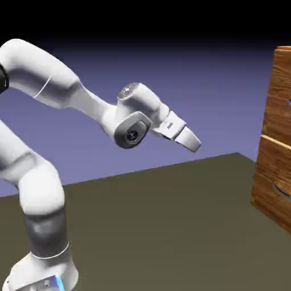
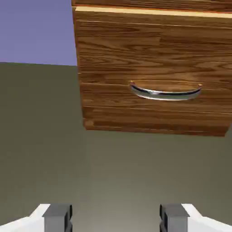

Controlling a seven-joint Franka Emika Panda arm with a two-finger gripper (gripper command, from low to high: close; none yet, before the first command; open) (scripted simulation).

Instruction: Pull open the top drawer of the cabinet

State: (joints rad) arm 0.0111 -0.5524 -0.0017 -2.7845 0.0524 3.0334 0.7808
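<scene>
The cabinet (image 1: 275, 170) of reddish-brown wood grain stands at the exterior view's right edge, partly cut off. Its top drawer (image 1: 278, 94) is the upper section, and its front looks flush with the cabinet. My gripper (image 1: 192, 141) hangs in the air well to the left of the cabinet, pointing toward it and slightly down. In the hand view my gripper (image 2: 116, 219) is open, its two fingertips (image 2: 58, 217) far apart with nothing between them. That view mostly shows the lower drawer front (image 2: 154, 54) with its curved grey handle (image 2: 165, 93). The top drawer's handle is out of the hand view.
A dull olive table top (image 1: 170, 216) stretches between the arm's base and the cabinet. The lower drawer's curved handle (image 1: 282, 188) shows near the exterior view's right edge.
</scene>
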